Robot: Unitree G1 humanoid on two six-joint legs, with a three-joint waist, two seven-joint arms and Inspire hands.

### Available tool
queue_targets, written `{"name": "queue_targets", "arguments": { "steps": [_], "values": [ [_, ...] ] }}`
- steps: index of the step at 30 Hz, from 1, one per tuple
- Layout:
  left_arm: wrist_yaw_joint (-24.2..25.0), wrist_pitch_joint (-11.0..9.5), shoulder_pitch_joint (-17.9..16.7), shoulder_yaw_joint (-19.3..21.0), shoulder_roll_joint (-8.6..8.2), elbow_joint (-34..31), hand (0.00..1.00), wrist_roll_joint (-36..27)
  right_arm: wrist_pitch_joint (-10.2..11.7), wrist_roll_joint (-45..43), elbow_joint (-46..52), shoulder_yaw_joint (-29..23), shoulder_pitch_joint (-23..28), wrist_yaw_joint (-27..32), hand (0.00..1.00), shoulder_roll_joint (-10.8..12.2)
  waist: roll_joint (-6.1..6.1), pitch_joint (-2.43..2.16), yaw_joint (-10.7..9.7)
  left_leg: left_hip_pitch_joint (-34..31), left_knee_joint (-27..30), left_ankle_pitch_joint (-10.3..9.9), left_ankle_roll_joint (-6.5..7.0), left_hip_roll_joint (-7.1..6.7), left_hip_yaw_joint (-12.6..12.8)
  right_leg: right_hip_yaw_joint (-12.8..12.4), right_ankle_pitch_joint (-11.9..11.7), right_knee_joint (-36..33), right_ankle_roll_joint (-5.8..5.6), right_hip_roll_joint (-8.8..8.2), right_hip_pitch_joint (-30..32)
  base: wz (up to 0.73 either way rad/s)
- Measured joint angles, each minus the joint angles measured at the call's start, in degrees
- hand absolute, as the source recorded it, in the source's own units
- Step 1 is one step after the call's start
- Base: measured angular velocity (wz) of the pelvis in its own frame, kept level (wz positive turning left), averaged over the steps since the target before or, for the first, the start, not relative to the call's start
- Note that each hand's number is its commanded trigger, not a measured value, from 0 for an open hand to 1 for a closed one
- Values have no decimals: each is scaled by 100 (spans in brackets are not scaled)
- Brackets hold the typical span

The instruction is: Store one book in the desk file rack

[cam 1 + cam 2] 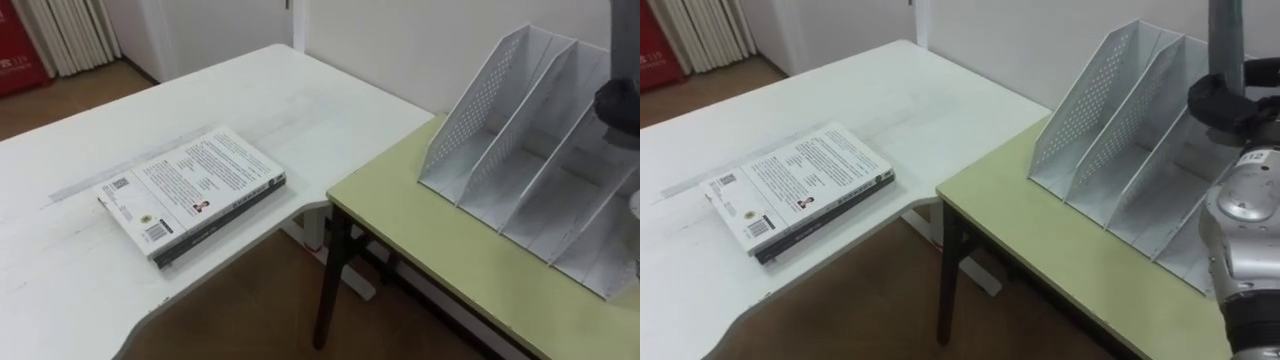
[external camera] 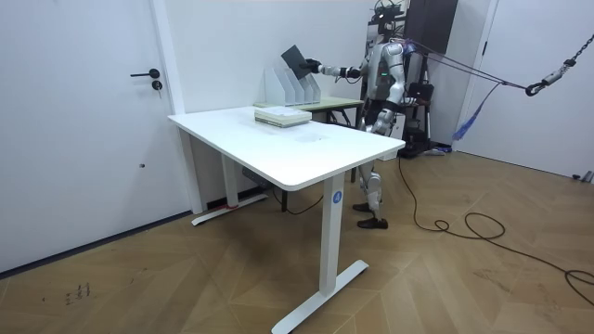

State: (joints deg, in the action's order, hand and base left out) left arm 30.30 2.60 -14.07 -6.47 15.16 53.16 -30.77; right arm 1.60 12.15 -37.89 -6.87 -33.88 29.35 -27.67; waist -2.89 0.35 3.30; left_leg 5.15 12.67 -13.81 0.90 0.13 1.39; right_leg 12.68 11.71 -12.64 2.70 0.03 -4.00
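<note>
I hold a dark book [image 2: 295,61] in the air just above the white file rack [image 2: 288,88], with my right hand [image 2: 316,66] shut on its edge. In the eye views the held book rises past the rack [image 1: 1120,130] and out of the top edge. The rack has several slanted, perforated slots and stands on a green table [image 1: 1040,240]. A second, white-covered book [image 1: 190,190] lies flat near the edge of the white desk [image 1: 60,270]. My left hand [image 2: 393,105] hangs by my waist in the room view.
The green table meets the white desk at a corner, with bare wooden floor [image 1: 260,310] in the gap below. I stand behind the green table, facing the rack. A white door [image 2: 83,102] is at the room view's left.
</note>
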Motion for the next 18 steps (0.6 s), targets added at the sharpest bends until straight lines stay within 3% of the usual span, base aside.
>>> {"name": "queue_targets", "arguments": {
  "steps": [1, 2, 3, 4, 18],
  "values": [
    [-1, 3, 0, 0, 0, 0, 0, 2, -3, 42, 0, 0, 0, -18, 100, 0, 3, 0, 4, 6, 0, 0, 0, 1, 3, -1, 0, 0, 0, -2, -2, 0],
    [-2, 11, 0, 0, -1, -5, 0, 4, -12, 116, 0, 0, 0, -49, 88, 0, 6, 1, 7, 15, -1, 0, 0, 3, 7, -5, 0, 0, 0, -4, -3, 0],
    [-4, 27, 3, 1, -1, -6, 0, 4, -27, 142, 0, 0, 0, -79, 18, 0, 11, 3, 6, 22, -1, 0, -1, 3, 8, -6, 0, 1, 0, -4, -2, 0],
    [-9, 41, 8, 0, 0, -7, 0, 2, -31, 157, 0, 0, 0, -89, 0, 0, 13, 3, 5, 25, -1, 0, -1, 4, 9, -7, 0, 1, 0, -4, -4, 0],
    [-51, 122, 36, -46, -6, -26, 0, 5, -148, 427, -5, 72, -1, -414, 0, 17, 93, 17, 24, 50, 0, 1, -2, 10, 46, -82, -3, -1, 6, -3, -29, 0]
  ]
}}
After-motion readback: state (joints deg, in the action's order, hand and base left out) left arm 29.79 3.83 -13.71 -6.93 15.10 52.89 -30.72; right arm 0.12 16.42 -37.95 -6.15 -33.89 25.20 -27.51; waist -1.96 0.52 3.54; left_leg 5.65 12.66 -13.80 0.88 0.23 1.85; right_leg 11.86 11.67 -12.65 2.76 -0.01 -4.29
